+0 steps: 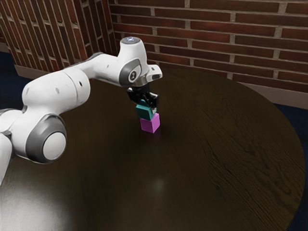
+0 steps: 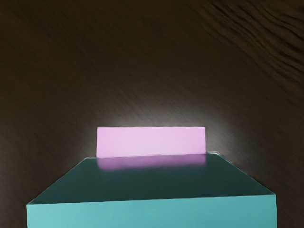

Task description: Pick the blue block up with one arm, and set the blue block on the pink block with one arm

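Gripper [image 1: 146, 102] clamped on blue block [image 1: 144, 111], fingers on both sides. Blk sits atop pink block [image 1: 149, 123], looks touching, a bit off-centre; pink edge [image 2: 151, 141] peeks past blue top [image 2: 152, 183]. Next prob: let go, lift straight up.

The upper block [image 1: 144, 112] is directly below the gripper [image 1: 144, 104], between its fingers, and sits on the lower block [image 1: 149, 124]. The lower block stands on the table [image 1: 216, 159], under the gripper, and reaches a little past the upper block.
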`<state>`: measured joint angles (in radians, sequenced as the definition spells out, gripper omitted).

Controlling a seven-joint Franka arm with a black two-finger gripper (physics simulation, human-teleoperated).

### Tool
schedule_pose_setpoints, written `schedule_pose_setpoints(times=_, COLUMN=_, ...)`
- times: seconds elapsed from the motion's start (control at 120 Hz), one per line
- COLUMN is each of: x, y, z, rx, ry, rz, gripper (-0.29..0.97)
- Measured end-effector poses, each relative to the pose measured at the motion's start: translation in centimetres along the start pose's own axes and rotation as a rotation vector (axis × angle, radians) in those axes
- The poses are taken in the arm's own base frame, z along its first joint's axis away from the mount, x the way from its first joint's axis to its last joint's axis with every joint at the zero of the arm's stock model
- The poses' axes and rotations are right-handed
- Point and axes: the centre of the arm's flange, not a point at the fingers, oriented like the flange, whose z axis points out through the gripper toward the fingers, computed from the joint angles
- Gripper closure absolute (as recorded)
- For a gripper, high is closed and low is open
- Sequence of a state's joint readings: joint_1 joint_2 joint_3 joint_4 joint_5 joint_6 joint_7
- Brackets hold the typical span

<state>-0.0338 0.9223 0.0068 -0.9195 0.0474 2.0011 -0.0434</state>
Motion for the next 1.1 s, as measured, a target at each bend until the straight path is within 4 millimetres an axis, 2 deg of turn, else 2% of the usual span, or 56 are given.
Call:
schedule_pose_setpoints(times=0.2, x=0.1, y=0.1, z=0.2, rx=-0.015, ry=0.01, rz=-0.005, gripper=0.11)
schedule_pose_setpoints(times=0.442, x=0.2, y=-1.0, z=-0.6, rx=0.001, ry=0.014, rz=-0.013, gripper=0.03)
schedule_pose_setpoints(times=0.5, x=0.4, y=-0.9, z=-3.0, rx=0.001, ry=0.035, rz=-0.01, gripper=0.03)
schedule_pose_setpoints(times=0.575, x=0.3, y=-0.5, z=-9.5, rx=-0.009, ry=0.086, rz=-0.003, gripper=0.02)
schedule_pose_setpoints(times=0.608, x=-0.5, y=-0.5, z=-11.1, rx=-0.011, ry=0.073, rz=0.0, gripper=0.02)
schedule_pose_setpoints(times=0.642, x=-1.7, y=-0.7, z=-11.8, rx=-0.011, ry=0.045, rz=0.0, gripper=0.01)
schedule_pose_setpoints(times=0.783, x=-8.0, y=-1.3, z=-10.3, rx=-0.013, ry=-0.109, rz=0.0, gripper=0.01)
schedule_pose_setpoints(times=0.842, x=-11.2, y=-0.8, z=-11.3, rx=-0.022, ry=-0.146, rz=0.011, gripper=0.0)
schedule_pose_setpoints(times=0.908, x=-13.7, y=0.0, z=-12.4, rx=-0.029, ry=-0.166, rz=0.029, gripper=0.0)
schedule_pose_setpoints(times=0.992, x=-15.1, y=0.6, z=-12.8, rx=-0.03, ry=-0.186, rz=0.042, gripper=0.0)
schedule_pose_setpoints(times=1.1, x=-15.7, y=0.9, z=-12.3, rx=-0.031, ry=-0.208, rz=0.053, gripper=0.0)
